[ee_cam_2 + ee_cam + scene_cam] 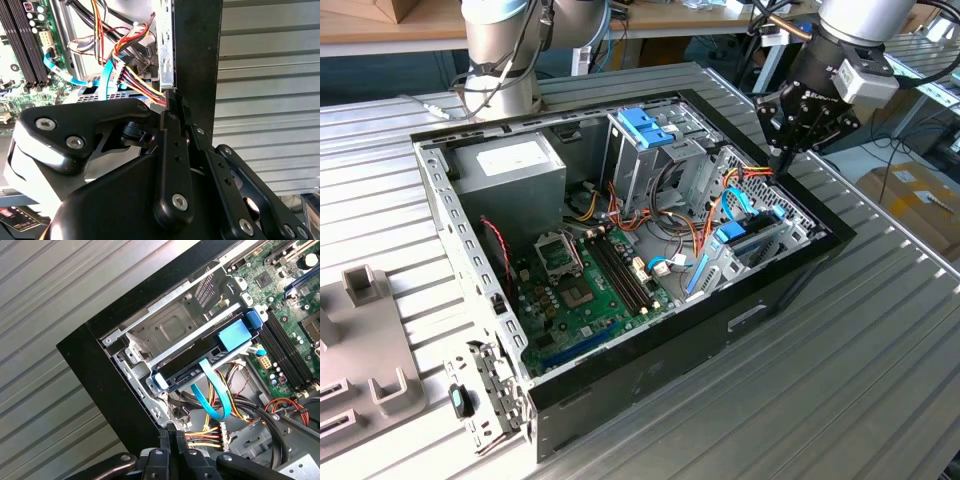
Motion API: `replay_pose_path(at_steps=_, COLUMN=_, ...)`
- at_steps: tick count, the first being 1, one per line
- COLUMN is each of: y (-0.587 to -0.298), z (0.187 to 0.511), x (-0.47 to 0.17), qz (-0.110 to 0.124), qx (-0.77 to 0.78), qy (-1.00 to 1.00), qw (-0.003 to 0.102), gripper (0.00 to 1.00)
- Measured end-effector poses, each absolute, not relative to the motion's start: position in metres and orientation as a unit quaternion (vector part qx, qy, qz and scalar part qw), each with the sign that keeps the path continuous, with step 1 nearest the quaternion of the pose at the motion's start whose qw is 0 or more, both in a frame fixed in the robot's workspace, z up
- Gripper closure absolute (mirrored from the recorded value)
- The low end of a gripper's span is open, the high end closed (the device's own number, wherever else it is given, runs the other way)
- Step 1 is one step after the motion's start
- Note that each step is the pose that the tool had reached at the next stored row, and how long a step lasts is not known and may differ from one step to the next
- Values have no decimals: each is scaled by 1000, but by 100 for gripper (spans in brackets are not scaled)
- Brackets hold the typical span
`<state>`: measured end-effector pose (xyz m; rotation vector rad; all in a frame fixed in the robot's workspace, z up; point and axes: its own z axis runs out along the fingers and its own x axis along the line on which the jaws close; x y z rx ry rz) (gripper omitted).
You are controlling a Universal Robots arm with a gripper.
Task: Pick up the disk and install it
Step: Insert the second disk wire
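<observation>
The disk (189, 373) is a dark flat drive framed by light-blue rails. It lies in the metal bay at the front corner of the open computer case (650, 370), with a blue ribbon cable running off it. In the exterior view the disk (756, 237) sits low by the case's right wall. My gripper (783, 160) hovers above that wall, beyond the disk, at a bundle of yellow and red wires. Its black fingers (174, 436) are nearly closed with these wires between them. In the second wrist view the gripper (173, 100) ends just at the black case edge.
A metal drive cage with a blue latch (645, 125) stands at the case's back. A grey power supply (510, 170) and the green motherboard (585, 285) lie at the exterior view's left. Grey fixtures (370, 385) rest on the ribbed table.
</observation>
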<state>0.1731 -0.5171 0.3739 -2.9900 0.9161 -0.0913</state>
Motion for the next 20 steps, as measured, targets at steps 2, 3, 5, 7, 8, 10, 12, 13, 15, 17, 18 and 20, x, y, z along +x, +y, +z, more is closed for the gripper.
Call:
replay_pose_path(at_steps=2, y=-517, z=374, x=173, qz=-29, qx=-956, qy=293, qw=7, gripper=84)
replay_pose_path(at_steps=3, y=-517, z=374, x=173, qz=-29, qx=-955, qy=294, qw=7, gripper=84)
replay_pose_path(at_steps=5, y=-517, z=374, x=173, qz=-29, qx=-955, qy=295, qw=7, gripper=84)
replay_pose_path(at_steps=7, y=-517, z=374, x=173, qz=-29, qx=-954, qy=299, qw=6, gripper=84)
replay_pose_path(at_steps=8, y=-517, z=374, x=173, qz=-29, qx=-953, qy=302, qw=6, gripper=84)
replay_pose_path(at_steps=10, y=-517, z=374, x=173, qz=-29, qx=-951, qy=309, qw=6, gripper=84)
replay_pose_path(at_steps=12, y=-517, z=374, x=173, qz=-29, qx=-946, qy=322, qw=6, gripper=84)
replay_pose_path(at_steps=13, y=-517, z=374, x=173, qz=-29, qx=-945, qy=326, qw=6, gripper=84)
replay_pose_path(at_steps=15, y=-517, z=374, x=173, qz=-29, qx=-944, qy=330, qw=5, gripper=84)
replay_pose_path(at_steps=17, y=-517, z=374, x=173, qz=-29, qx=-944, qy=330, qw=5, gripper=84)
replay_pose_path(at_steps=18, y=-517, z=374, x=173, qz=-29, qx=-944, qy=330, qw=5, gripper=84)
replay_pose_path(at_steps=20, y=-517, z=374, x=173, qz=-29, qx=-943, qy=330, qw=5, gripper=84)
